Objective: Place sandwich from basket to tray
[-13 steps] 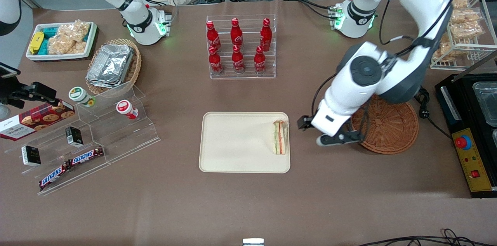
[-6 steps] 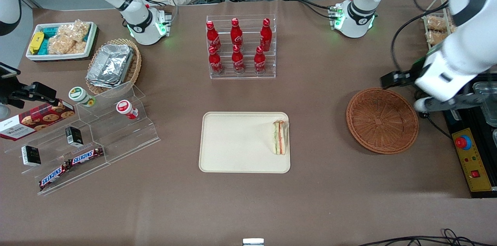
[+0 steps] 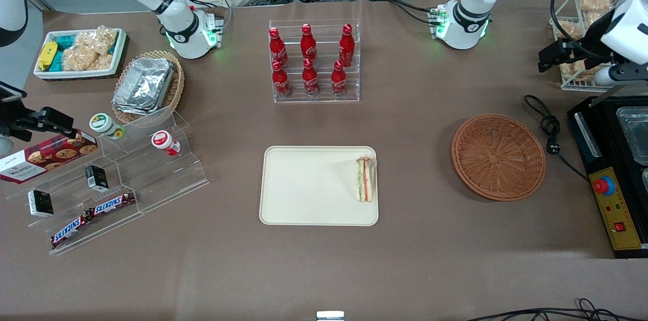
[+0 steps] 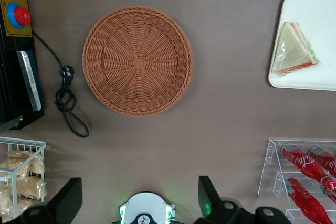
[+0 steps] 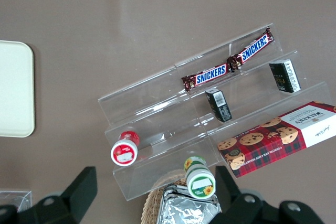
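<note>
The wrapped triangular sandwich (image 3: 365,179) (image 4: 294,51) lies on the cream tray (image 3: 304,189) (image 4: 321,24), at the tray's edge toward the working arm's end. The round brown wicker basket (image 3: 498,157) (image 4: 137,61) beside the tray holds nothing. My left gripper (image 3: 610,75) (image 4: 139,199) is open and hangs high above the table, by the wire rack at the working arm's end. It is well away from the basket and sandwich, with nothing between its fingers.
A wire rack of snack bags (image 3: 602,37) and a black machine with a red button (image 3: 605,186) stand at the working arm's end, with a coiled cable (image 3: 549,123) beside the basket. A cola bottle rack (image 3: 314,63) stands farther from the camera than the tray. An acrylic snack shelf (image 3: 126,174) stands toward the parked arm's end.
My left arm has swung up and away from between the tray and the basket to the wire rack at the working arm's end. The sandwich has stayed on the tray.
</note>
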`<control>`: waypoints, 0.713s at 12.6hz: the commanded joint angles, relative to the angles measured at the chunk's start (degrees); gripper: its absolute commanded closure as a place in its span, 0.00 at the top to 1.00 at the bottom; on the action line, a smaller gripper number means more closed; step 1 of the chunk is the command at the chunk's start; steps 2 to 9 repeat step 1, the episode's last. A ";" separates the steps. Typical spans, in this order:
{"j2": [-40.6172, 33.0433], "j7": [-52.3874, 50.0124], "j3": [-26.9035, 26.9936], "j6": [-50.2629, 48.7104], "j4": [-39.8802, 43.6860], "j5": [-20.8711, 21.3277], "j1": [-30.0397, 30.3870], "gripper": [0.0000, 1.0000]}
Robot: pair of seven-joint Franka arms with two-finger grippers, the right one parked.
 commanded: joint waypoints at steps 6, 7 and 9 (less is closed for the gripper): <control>3.28 -0.06 0.58 0.13 3.86 0.51 -1.93 1.00; 3.28 -0.06 0.58 0.13 3.86 0.51 -1.93 1.00; 3.28 -0.06 0.58 0.13 3.86 0.51 -1.93 1.00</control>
